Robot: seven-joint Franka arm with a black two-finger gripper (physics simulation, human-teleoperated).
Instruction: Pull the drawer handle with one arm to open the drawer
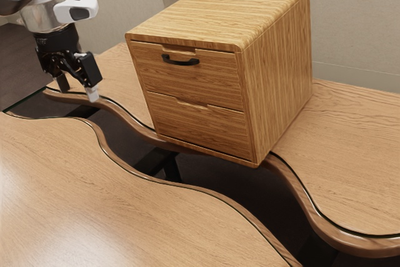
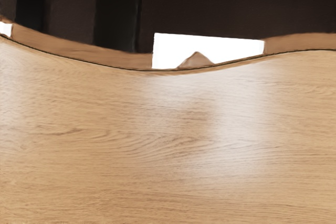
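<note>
None of the pull was done: at the exterior view's left the gripper (image 1: 78, 89) hung released, empty, well apart from the handle (image 1: 180, 60). The top drawer (image 1: 194, 82) sat shut; reach, grasp and pull were left.

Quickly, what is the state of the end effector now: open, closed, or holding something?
End effector: open, holding nothing, well apart from the drawer handle.
</note>
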